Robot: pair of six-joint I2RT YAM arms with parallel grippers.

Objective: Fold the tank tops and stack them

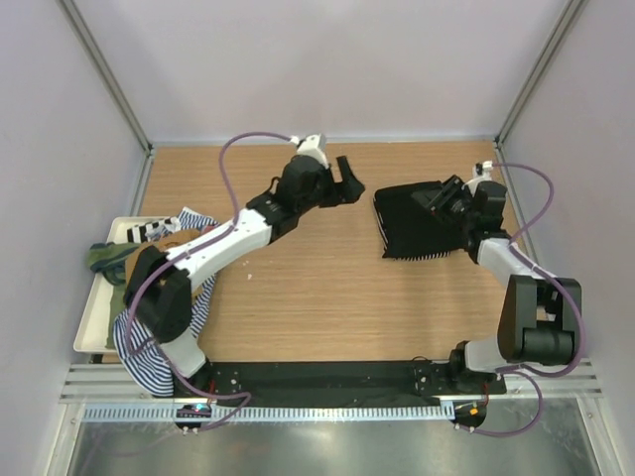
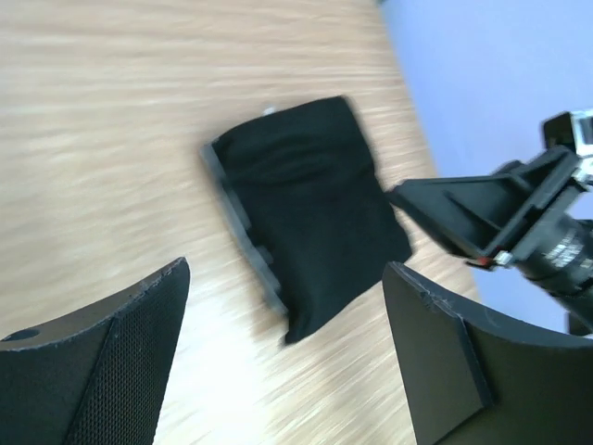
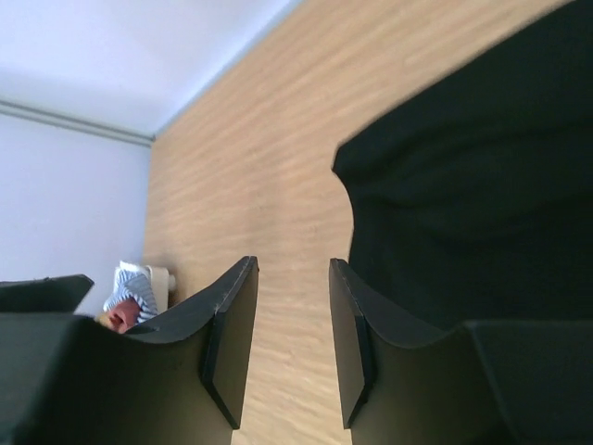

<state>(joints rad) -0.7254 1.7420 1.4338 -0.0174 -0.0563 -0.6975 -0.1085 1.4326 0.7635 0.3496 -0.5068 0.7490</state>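
Observation:
A folded plain black tank top [image 1: 412, 226] lies at the back right of the table, on a finely black-and-white striped top whose edge [image 1: 422, 255] shows beneath it. My left gripper [image 1: 351, 182] is open and empty, hovering just left of this stack. In the left wrist view the black top [image 2: 306, 218] lies ahead of my open left gripper [image 2: 287, 371]. My right gripper [image 1: 439, 199] hovers over the black top's right part, open and empty. In the right wrist view my right gripper [image 3: 292, 343] stands beside the black top [image 3: 482, 185].
A white tray [image 1: 91, 322] at the left edge holds green [image 1: 102, 258] and tan tops, and a blue-and-white striped top [image 1: 144, 349] hangs over its near side. The right arm [image 2: 500, 218] shows in the left wrist view. Walls close in the back and both sides.

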